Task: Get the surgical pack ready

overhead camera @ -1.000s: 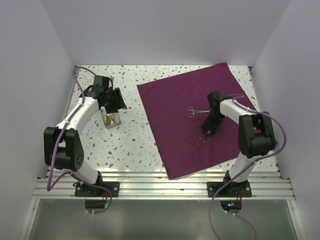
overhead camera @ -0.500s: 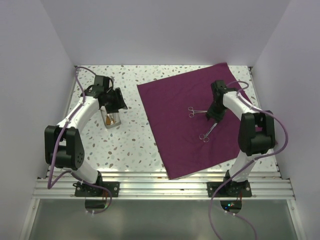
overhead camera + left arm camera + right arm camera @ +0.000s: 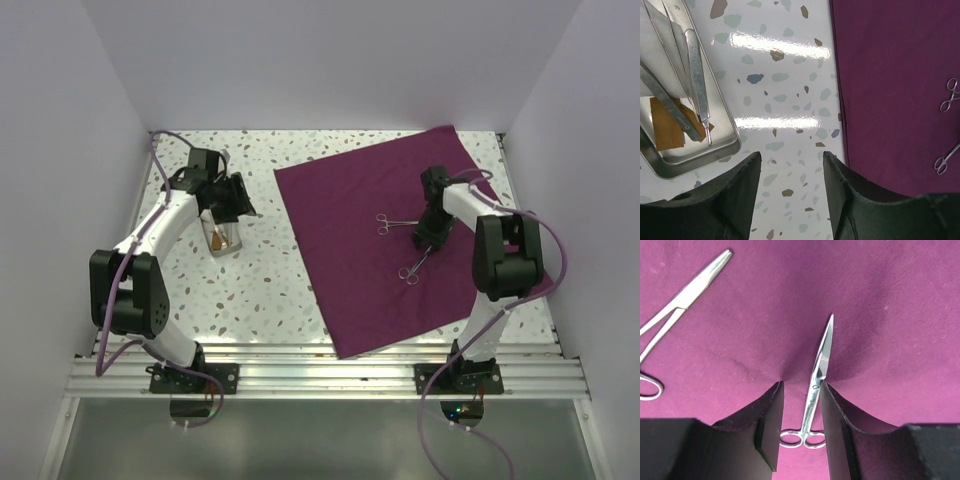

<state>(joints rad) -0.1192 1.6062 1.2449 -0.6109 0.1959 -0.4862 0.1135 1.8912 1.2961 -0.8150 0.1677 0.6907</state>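
The plum-purple cloth (image 3: 350, 285) of the surgical pack lies spread flat on the right half of the table. Steel scissors (image 3: 414, 266) and a steel clamp (image 3: 386, 222) rest on it. My right gripper (image 3: 428, 238) hovers low over the scissors' blades. In the right wrist view the scissors (image 3: 819, 367) lie on the cloth (image 3: 890, 315) between the parted fingers of that open gripper (image 3: 800, 390), with the clamp (image 3: 685, 295) at upper left. My left gripper (image 3: 235, 203) is open over bare table (image 3: 791, 165), beside the small steel tray (image 3: 695, 167).
The tray (image 3: 222, 240) holds several steel instruments (image 3: 697, 75) and orange strips (image 3: 667, 130). White walls close in the speckled table (image 3: 260, 290) on three sides. The cloth's left edge (image 3: 840, 100) runs just right of my left gripper.
My right gripper has drawn back from the scissors' handles toward the far side, its jaws wider, leaving the scissors lying on the cloth. The left arm has barely shifted.
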